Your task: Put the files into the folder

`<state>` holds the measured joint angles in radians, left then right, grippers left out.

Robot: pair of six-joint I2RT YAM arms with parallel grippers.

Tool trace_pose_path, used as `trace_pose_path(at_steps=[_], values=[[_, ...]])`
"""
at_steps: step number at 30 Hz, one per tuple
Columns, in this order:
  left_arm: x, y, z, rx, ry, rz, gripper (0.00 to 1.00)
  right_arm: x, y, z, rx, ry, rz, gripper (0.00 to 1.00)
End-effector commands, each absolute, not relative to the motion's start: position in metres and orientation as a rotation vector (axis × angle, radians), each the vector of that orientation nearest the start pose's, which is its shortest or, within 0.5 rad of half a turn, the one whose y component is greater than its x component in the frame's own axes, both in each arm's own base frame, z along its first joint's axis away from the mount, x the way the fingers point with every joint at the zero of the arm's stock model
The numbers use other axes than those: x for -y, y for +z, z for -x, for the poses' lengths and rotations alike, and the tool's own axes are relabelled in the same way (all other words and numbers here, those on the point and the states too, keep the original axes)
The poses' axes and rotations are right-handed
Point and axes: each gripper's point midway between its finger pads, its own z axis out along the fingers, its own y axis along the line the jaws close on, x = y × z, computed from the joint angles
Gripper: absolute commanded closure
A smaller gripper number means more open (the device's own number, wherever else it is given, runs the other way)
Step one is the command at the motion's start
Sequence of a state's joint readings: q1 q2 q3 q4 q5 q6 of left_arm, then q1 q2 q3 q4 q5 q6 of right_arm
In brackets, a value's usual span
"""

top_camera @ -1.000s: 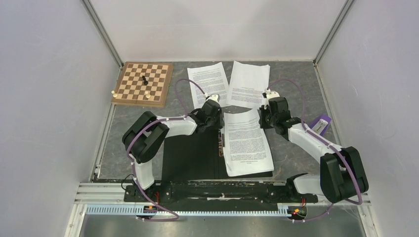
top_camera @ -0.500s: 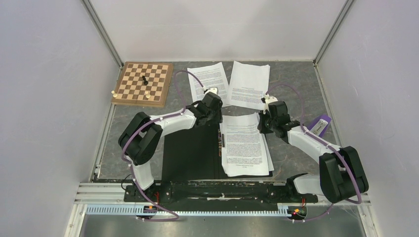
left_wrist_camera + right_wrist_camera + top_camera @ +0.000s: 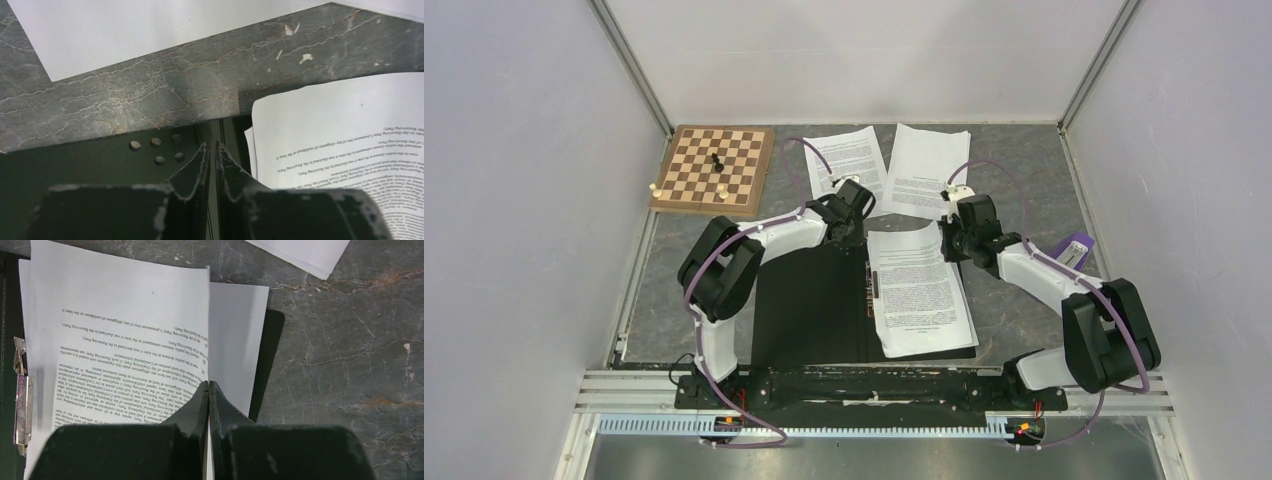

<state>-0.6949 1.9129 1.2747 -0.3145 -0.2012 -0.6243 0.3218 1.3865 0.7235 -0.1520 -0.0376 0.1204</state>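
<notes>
We're settling the white printed sheet (image 3: 919,288) squarer onto the open black folder (image 3: 809,310); right gripper (image 3: 208,385) staying pinched on its edge, left gripper (image 3: 212,150) nearly closed, empty. Two sheets outstanding.

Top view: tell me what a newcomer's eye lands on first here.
The open black folder near the arms' bases, with printed sheets lying on its right half. The right gripper is shut on the sheets' far right edge. A wooden chessboard with a few pieces sits far left.

Sheet (image 3: 120,340) print upside down, legible bits: "Receiving Party", "Confidential Information"
</notes>
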Motion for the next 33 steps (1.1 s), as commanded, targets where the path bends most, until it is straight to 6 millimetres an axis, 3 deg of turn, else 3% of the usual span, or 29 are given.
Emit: trace_pose_path(at_steps=[1, 10, 14, 16, 19, 24, 33], values=[[0.289, 0.039, -0.367, -2.543, -0.288, 0.018, 0.89, -0.12, 0.071, -0.337, -2.349, 0.161, 0.312, 1.0], [0.306, 0.032, -0.378, -2.568, -0.319, -0.041, 0.95, -0.109, 0.066, -0.333, -2.375, 0.051, 0.311, 0.98], [0.312, 0.032, -0.381, -2.58, -0.325, -0.058, 0.97, -0.103, 0.065, -0.33, -2.4, 0.02, 0.257, 0.43], [0.312, 0.031, -0.381, -2.58, -0.327, -0.055, 0.97, -0.097, 0.068, -0.326, -2.403, -0.007, 0.221, 0.27], [0.313, 0.029, -0.38, -2.584, -0.332, -0.051, 0.98, -0.093, 0.069, -0.315, -2.417, 0.005, 0.166, 0.13], [0.314, 0.029, -0.381, -2.582, -0.338, -0.048, 0.98, -0.1, 0.055, -0.276, -2.468, 0.151, 0.095, 0.04], [0.321, 0.027, -0.383, -2.588, -0.367, -0.062, 0.98, -0.102, 0.028, -0.22, -2.489, 0.305, -0.071, 0.02]])
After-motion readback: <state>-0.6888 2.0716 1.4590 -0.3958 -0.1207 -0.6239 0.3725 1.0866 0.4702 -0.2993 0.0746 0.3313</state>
